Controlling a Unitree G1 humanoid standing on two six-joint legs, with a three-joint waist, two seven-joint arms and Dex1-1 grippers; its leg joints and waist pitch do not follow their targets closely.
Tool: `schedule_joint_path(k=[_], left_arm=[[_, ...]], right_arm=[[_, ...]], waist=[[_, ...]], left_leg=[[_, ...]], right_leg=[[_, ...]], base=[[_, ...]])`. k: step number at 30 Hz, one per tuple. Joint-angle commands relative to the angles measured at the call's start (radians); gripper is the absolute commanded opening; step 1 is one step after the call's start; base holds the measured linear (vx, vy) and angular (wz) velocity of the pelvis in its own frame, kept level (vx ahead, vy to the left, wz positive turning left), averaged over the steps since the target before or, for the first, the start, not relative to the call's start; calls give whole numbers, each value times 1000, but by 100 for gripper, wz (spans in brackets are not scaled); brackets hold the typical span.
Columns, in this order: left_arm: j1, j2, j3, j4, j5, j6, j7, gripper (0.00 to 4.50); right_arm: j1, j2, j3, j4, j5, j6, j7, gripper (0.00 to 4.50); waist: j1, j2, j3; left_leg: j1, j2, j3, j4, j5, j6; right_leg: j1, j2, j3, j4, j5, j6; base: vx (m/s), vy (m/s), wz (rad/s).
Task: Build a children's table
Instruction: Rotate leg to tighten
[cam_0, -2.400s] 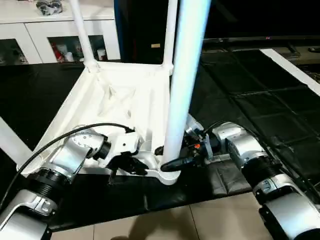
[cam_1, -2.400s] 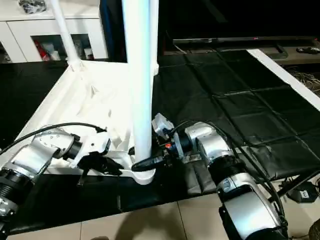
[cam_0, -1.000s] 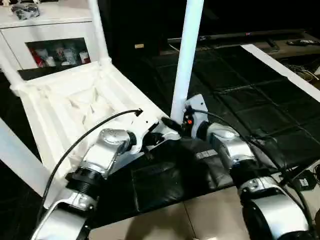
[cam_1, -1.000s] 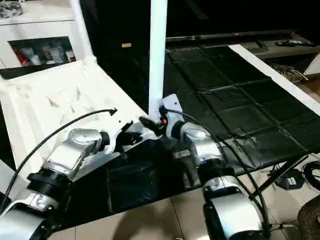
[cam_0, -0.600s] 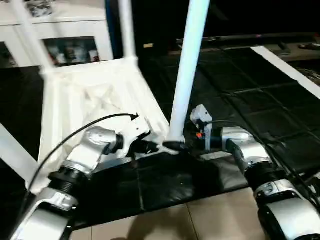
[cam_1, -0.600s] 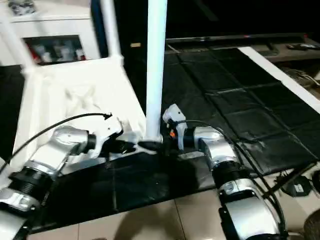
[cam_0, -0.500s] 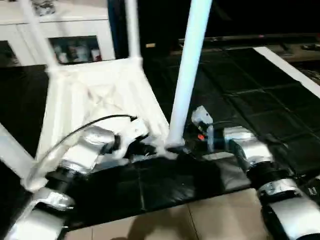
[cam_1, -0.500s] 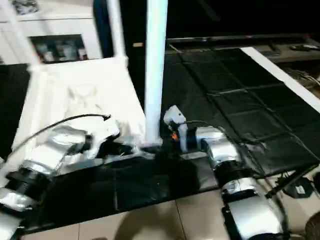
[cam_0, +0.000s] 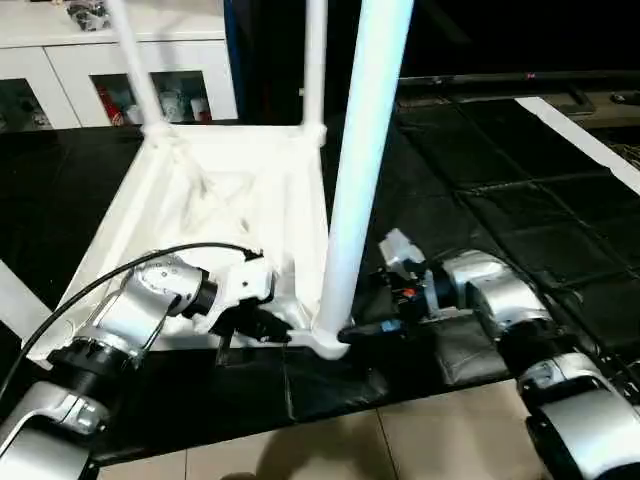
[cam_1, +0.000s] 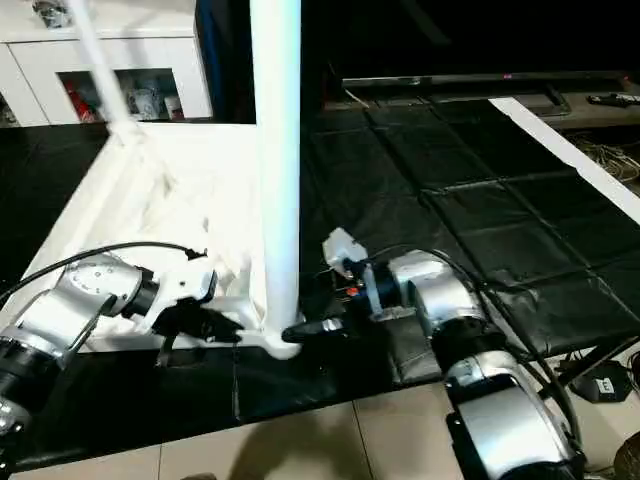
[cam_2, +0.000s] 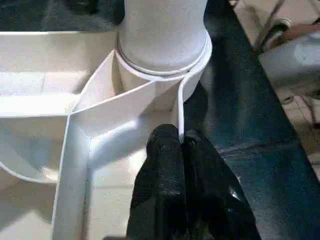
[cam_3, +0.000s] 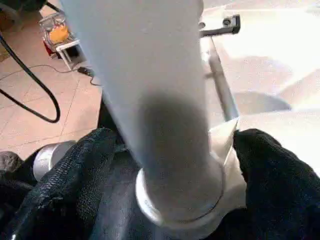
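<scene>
The left gripper (cam_2: 181, 150) is pinching the table top's (cam_0: 250, 200) near rim to steady it, while the right gripper's (cam_3: 165, 165) spread jaws are flanking the near leg (cam_0: 355, 170) at its socket.

A black creased sheet (cam_0: 480, 190) covers a raised work table and carries the upturned white plastic children's table (cam_0: 230, 215), legs pointing up, while beige floor tiles (cam_0: 400, 440) lie below the sheet's near edge and a white strip (cam_0: 585, 140) crosses its far right corner.
</scene>
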Motion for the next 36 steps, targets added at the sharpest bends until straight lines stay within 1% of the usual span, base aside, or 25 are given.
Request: schedule_joint_path(k=[1,2,3,5,6,7,8,9,11,12,14,16,18,21,25,27,28,29,30,31,32,33,34,35,36], left_arm=[[20,-3,-60,-30,3,-9,-50,0],[21,-2,-60,-31,2,-10,-51,0],[23,-1,-62,-35,0,-11,-55,0],[25,1,-64,-37,-1,-14,-59,0],[26,3,-64,-39,-2,-17,-65,0],[26,3,-64,-39,-2,-17,-65,0],[27,5,-64,-39,-2,-19,-68,0],[28,7,-63,-40,-1,-21,-72,0],[28,8,-64,-38,2,-22,-75,0],[28,9,-63,-39,3,-22,-75,0],[29,10,-64,-38,4,-22,-76,0],[29,10,-63,-38,4,-22,-77,0],[28,11,-63,-35,5,-21,-74,0],[26,8,-60,-32,5,-16,-67,0],[25,-4,-41,-31,2,47,-23,0],[17,-30,-17,-12,1,84,39,0],[13,-41,-7,-5,1,95,63,0],[1,-75,22,17,3,121,143,0],[-7,-95,38,29,2,136,186,0],[-15,-118,57,39,-1,158,233,0],[-24,-140,72,50,-1,175,278,0],[-28,-153,81,55,-1,185,306,0],[-38,-181,99,70,-1,207,362,0],[-39,-183,101,71,-1,208,367,0],[-55,-230,129,96,0,236,460,0]], right_arm=[[-24,5,7,-1,4,-7,15,358],[-25,7,8,0,4,-6,17,358],[-28,14,11,4,5,-4,24,334],[-31,22,14,5,8,2,35,328],[-34,28,17,7,10,5,45,322],[-34,28,17,7,10,5,45,308],[-35,30,18,7,11,8,52,308],[-36,34,19,8,12,12,61,288],[-35,34,24,7,18,23,65,284],[-35,34,25,6,19,24,65,264],[-33,35,27,4,21,26,65,245],[-32,36,28,2,23,27,65,239],[-27,35,33,-6,27,31,65,222],[-18,34,40,-21,35,39,65,221],[-11,56,2,-18,27,39,34,215],[-9,74,-17,0,7,9,-71,214],[-9,80,-23,9,-4,-6,-117,214],[-14,101,-44,36,-28,-22,-263,210],[-18,112,-57,49,-34,-19,-335,207],[-22,125,-72,60,-39,-15,-410,207],[-24,138,-86,67,-38,-3,-470,204],[-25,145,-94,70,-36,6,-504,201],[-26,161,-108,75,-37,15,-574,197],[-26,163,-109,76,-37,16,-579,197],[-29,189,-129,85,-36,39,-684,197]], waist=[[-4,-2,-68],[-3,-1,-68],[-5,-1,-67],[-5,0,-68],[-4,3,-69],[-4,2,-68],[-4,2,-69],[-4,2,-69],[-4,4,-69],[-4,3,-69],[-4,3,-70],[-4,3,-69],[-5,3,-70],[-5,2,-69],[-6,3,-69],[-5,5,-67],[-9,3,-63],[-12,5,-60],[-14,3,-57],[-19,3,-56],[-21,4,-57],[-24,2,-57],[-37,1,-57],[-38,2,-59],[-43,3,-61]], left_leg=[[3,11,9,-60,-157,44],[2,12,8,-60,-157,43],[2,12,8,-61,-163,42],[2,12,8,-60,-161,41],[3,12,8,-60,-160,42],[2,12,8,-60,-159,42],[3,11,8,-60,-158,41],[2,11,7,-60,-157,41],[2,11,7,-60,-157,42],[2,11,7,-60,-157,41],[2,10,8,-59,-156,39],[2,11,7,-59,-155,39],[3,11,7,-59,-158,37],[3,11,7,-60,-160,35],[3,10,8,-59,-162,33],[4,10,7,-60,-168,29],[2,8,6,-62,-187,20],[6,7,6,-63,-210,10],[10,4,5,-64,-227,-1],[9,1,4,-65,-231,-14],[9,1,2,-66,-234,-19],[9,1,0,-68,-238,-20],[-4,-3,-3,-69,-233,-18],[-3,-2,-4,-69,-230,-17],[-1,-4,-4,-68,-226,-12]], right_leg=[[56,-70,45,-62,-183,-223],[56,-71,45,-61,-183,-223],[56,-71,44,-62,-190,-222],[56,-71,45,-62,-190,-220],[55,-71,45,-61,-182,-222],[56,-70,45,-60,-177,-223],[56,-69,45,-60,-171,-225],[57,-70,45,-59,-166,-226],[57,-70,45,-59,-163,-228],[57,-70,45,-59,-165,-227],[58,-70,45,-59,-167,-226],[58,-70,45,-59,-167,-225],[58,-70,45,-60,-174,-225],[57,-69,45,-60,-177,-223],[57,-70,45,-59,-176,-225],[56,-70,45,-62,-193,-223],[56,-71,45,-67,-236,-210],[52,-71,45,-74,-298,-191],[50,-73,46,-82,-363,-172],[51,-72,45,-85,-403,-154],[52,-73,44,-87,-420,-146],[52,-73,43,-89,-437,-137],[62,-72,39,-90,-453,-117],[62,-73,39,-90,-448,-115],[60,-71,39,-91,-426,-118]], base=[[0,0,0],[0,0,0],[0,0,0],[0,0,0],[0,0,0],[0,0,0],[0,0,0],[0,0,0],[0,0,0],[0,0,0],[0,0,0],[0,0,0],[0,0,0],[0,0,0],[0,0,0],[0,0,0],[0,0,0],[0,0,0],[0,0,0],[0,0,0],[0,0,0],[0,0,0],[0,0,0],[0,0,0],[0,0,0]])
